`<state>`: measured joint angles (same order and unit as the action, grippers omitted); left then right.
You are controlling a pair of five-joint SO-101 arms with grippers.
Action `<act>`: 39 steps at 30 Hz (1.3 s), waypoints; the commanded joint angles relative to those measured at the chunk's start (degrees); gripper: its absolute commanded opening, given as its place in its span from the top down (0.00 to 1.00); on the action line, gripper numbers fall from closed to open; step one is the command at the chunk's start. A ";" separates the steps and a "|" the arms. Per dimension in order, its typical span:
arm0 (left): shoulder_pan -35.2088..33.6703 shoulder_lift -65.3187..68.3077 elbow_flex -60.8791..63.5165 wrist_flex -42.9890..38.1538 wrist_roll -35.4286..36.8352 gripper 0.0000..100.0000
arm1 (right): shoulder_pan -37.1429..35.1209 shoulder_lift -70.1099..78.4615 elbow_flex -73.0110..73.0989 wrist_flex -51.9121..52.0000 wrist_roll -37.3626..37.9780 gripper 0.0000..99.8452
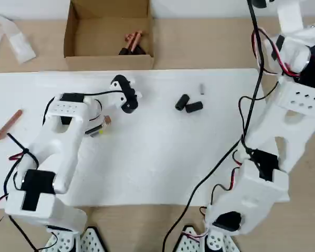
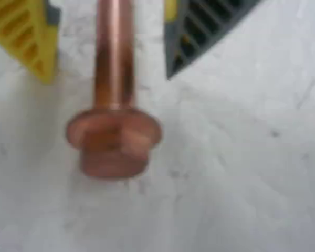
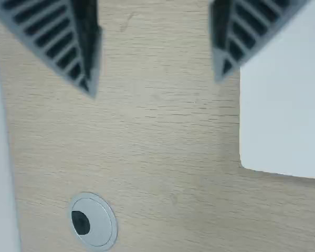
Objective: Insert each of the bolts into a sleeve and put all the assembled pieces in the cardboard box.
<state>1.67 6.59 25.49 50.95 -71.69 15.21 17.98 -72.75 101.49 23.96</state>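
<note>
A copper bolt point(image 2: 114, 94) lies on the white mat point(image 2: 241, 173), its hex head point(image 1: 108, 120) poking out beside my left gripper point(image 1: 101, 127). That gripper point(image 2: 107, 76) is open and straddles the shaft, with a gap on each side between the yellow finger point(image 2: 31, 37) and the dark finger point(image 2: 199, 26). A second bolt point(image 1: 8, 125) rests at the mat's left edge. Two black sleeves point(image 1: 182, 101) point(image 1: 193, 107) lie mid-mat. The cardboard box point(image 1: 69, 37) at the back holds assembled pieces point(image 1: 132, 43). My right gripper point(image 3: 155, 84) hangs open over bare wood.
The right arm point(image 1: 283, 121) stands tall at the table's right side with cables trailing. A round grommet point(image 3: 92, 220) is set in the wooden tabletop point(image 3: 157, 147) near the mat's corner point(image 3: 283, 121). A small grey piece point(image 1: 202, 89) lies behind the sleeves.
</note>
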 commanded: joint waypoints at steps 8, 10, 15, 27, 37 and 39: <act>2.81 9.71 -7.91 -2.37 4.40 0.97 | 0.22 -3.12 0.22 0.88 0.18 0.83; 2.64 9.98 -8.70 -2.37 7.30 0.99 | 0.22 -3.12 0.22 0.88 0.09 0.83; 2.46 8.92 -10.11 -1.41 14.07 0.99 | -0.57 -3.56 5.05 0.97 0.00 0.83; 1.76 -19.03 -16.09 20.75 32.79 0.99 | -18.33 -16.04 50.86 0.88 1.58 0.83; -6.59 -41.45 -16.09 33.85 43.16 0.99 | -25.10 -16.31 67.38 -4.04 12.66 0.82; -8.35 -45.05 -16.00 35.16 45.36 0.99 | -25.01 -14.90 67.12 -4.48 16.18 0.82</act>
<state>-3.96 -32.18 12.84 84.53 -29.23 -8.88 3.74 -5.76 98.07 35.74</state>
